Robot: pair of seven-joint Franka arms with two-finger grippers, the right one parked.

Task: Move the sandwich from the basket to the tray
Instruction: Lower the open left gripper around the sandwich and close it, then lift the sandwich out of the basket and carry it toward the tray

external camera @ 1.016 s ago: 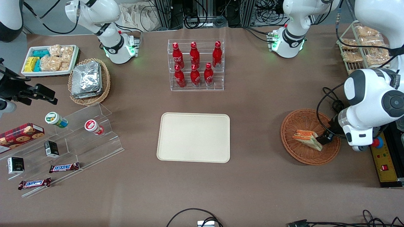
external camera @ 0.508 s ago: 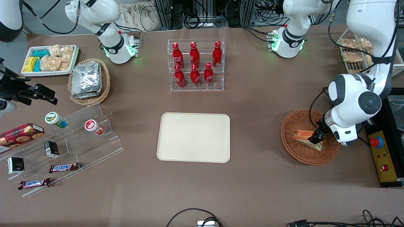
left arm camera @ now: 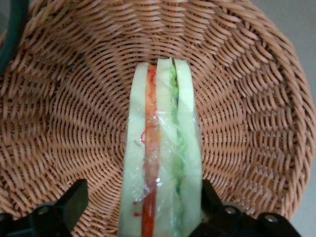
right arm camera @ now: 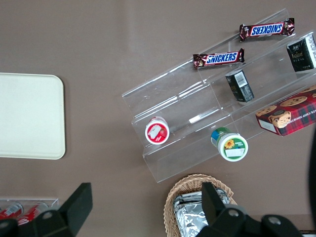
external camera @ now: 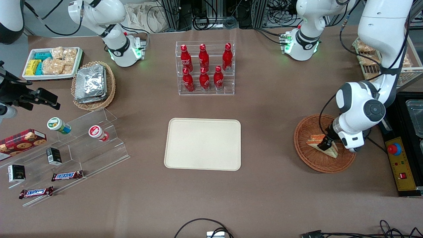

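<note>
The pale triangular sandwich wedge (left arm camera: 160, 163) with orange and green filling lies in the round reddish-brown wicker basket (external camera: 305, 132), between the spread fingers of the gripper (external camera: 325, 143), not yet pinched. Next comes closing, lifting, then carrying toward the cream rectangular tray (external camera: 203, 144) mid-counter.

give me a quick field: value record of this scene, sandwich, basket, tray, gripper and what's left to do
sandwich: wrapped wedge with orange and green filling, lying in the basket
basket: round reddish-brown wicker, toward the working arm's end of the table
tray: cream rectangle, nothing on it, at the table's middle
gripper: left arm's gripper low over the basket, open, one finger on each side of the sandwich, a gap showing on one side
task state: sandwich not yet lifted
likely next: close on the sandwich, lift, carry to the tray
</note>
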